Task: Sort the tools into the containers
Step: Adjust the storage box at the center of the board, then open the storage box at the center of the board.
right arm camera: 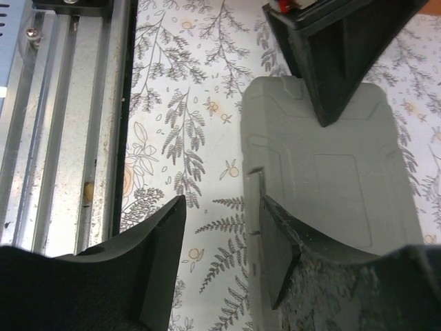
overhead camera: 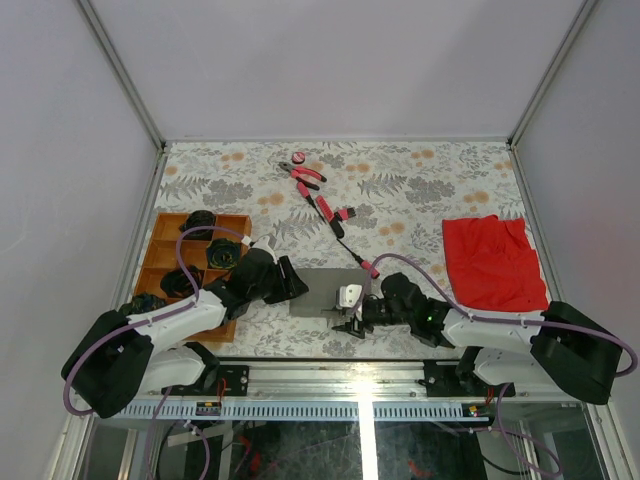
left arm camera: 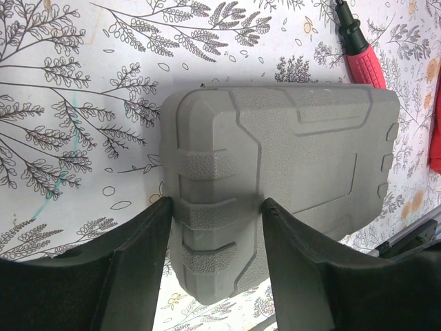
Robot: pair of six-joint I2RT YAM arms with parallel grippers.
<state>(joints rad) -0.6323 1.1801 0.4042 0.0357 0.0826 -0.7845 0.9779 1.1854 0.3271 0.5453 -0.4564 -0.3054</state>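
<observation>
The closed grey case lies flat between the two pincers; no tool can go into it until the lid is up, so opening it is probably the step in hand. The left gripper stands about half open and clamps nothing; the case's ribbed short end sits right between its fingers, the rest of the case runs away ahead of it, and a red-handled screwdriver lies beyond the far corner. The right gripper is likewise parted and empty; one finger hangs over bare tablecloth, the other is at the case's long edge beside a small notch in the seam; whether it touches I cannot tell. To do this well, I judge the left should pin the base down while the right finger works into that seam; a light case would likely slide or tip otherwise. The wooden tray sits to the left of the left gripper; the pliers lie well ahead of both.
</observation>
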